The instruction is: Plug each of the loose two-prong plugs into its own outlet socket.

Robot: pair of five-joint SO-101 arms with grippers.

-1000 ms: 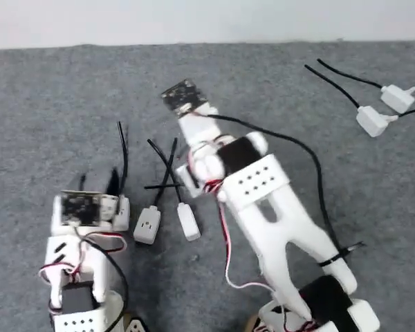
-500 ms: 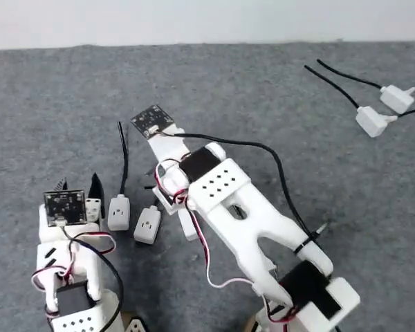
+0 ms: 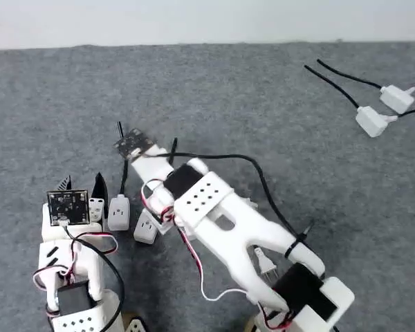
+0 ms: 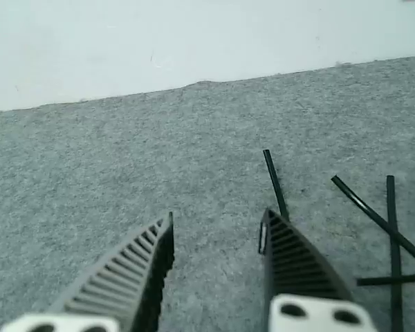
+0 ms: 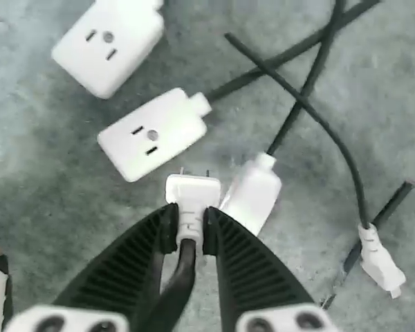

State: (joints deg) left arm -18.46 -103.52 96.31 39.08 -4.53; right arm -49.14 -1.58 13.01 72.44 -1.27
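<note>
The right gripper [image 5: 189, 223] is clamped on a white two-prong plug [image 5: 191, 192] — its prongs are pointed at an outlet socket [image 5: 152, 135] lying just ahead on the grey mat [image 5: 48, 187], a second socket [image 5: 109, 43] beyond it. The left gripper [image 4: 218, 232] is spread apart above the mat, beside black cords [image 4: 275, 183].

Grey felt tabletop [image 3: 277, 111] carries three white outlet sockets [image 3: 118, 211] up front, two corded white blocks [image 3: 371, 121] at the far corner.
</note>
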